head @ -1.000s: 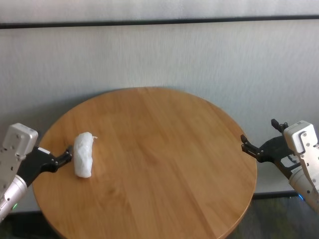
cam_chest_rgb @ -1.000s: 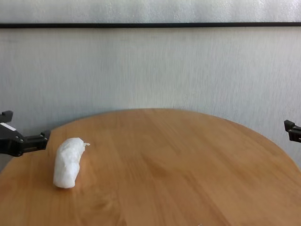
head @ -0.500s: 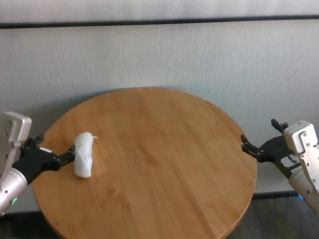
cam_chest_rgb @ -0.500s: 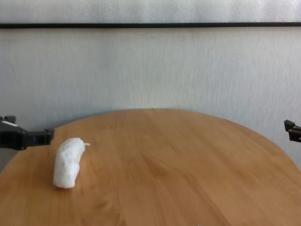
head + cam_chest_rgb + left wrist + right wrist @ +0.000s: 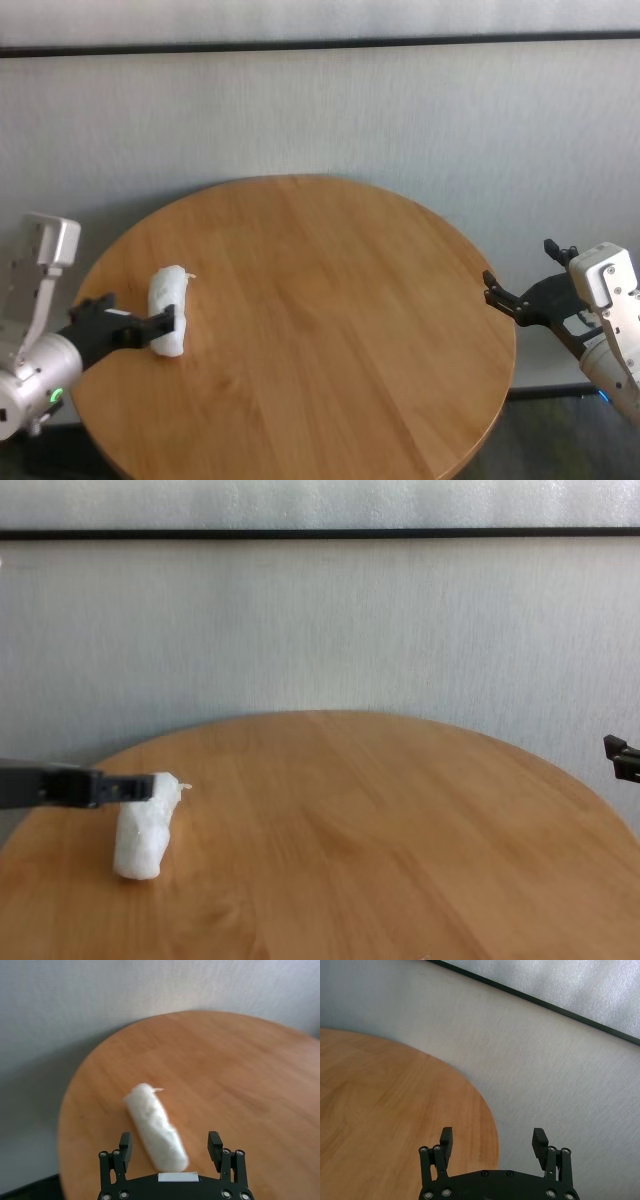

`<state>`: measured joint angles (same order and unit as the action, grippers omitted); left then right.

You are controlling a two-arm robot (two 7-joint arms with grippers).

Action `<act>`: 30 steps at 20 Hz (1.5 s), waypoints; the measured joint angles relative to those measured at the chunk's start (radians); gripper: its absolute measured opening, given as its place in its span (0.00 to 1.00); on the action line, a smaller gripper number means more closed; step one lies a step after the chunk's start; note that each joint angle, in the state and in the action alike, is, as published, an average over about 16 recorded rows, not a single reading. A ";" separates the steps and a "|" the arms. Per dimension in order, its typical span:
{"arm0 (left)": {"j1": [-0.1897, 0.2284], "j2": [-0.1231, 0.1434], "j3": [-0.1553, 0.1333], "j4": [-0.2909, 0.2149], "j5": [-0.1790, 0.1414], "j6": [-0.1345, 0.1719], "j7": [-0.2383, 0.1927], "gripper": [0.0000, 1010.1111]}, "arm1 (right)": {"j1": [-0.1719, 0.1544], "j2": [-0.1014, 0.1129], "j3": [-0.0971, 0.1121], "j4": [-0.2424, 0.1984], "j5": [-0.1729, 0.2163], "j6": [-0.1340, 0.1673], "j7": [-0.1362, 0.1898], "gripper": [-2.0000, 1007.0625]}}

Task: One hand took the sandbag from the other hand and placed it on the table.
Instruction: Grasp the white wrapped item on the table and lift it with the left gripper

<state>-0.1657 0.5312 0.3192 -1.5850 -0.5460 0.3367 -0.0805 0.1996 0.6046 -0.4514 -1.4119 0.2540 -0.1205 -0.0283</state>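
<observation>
The sandbag lies flat on the round surface, near its left edge. The left tool, green-ringed, stands released with its fingers still above the sandbag, not clenched. The right tool idles released, beyond the surface's right edge, well apart from the sandbag. Risk: closing too near the end may squeeze the soft bag out, or a finger may nudge it sideways.

The left gripper, on a silver wrist with a green ring, reaches in from the lower left of the head view, its black fingers spread wide and pointing toward the frame's centre. The right gripper, jaws likewise apart, sits parked at the right edge of that view, angled inward.
</observation>
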 joint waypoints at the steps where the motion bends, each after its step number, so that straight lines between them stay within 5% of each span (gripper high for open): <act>1: -0.002 -0.006 -0.002 -0.001 -0.006 0.013 0.000 0.99 | 0.000 0.000 0.000 0.000 0.000 0.000 0.000 1.00; 9: -0.013 -0.043 -0.008 -0.022 -0.020 0.103 0.011 0.99 | 0.000 0.000 0.000 0.000 0.000 0.000 0.000 1.00; 17: -0.020 -0.062 0.001 -0.040 0.010 0.188 0.051 0.99 | 0.000 0.000 0.000 0.000 0.000 0.000 0.000 1.00; 30: -0.050 -0.107 0.025 -0.005 0.081 0.236 0.093 0.99 | 0.000 0.000 0.000 0.000 0.000 0.000 0.000 1.00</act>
<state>-0.2155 0.4245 0.3447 -1.5899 -0.4646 0.5727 0.0122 0.1996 0.6046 -0.4514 -1.4119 0.2540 -0.1205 -0.0283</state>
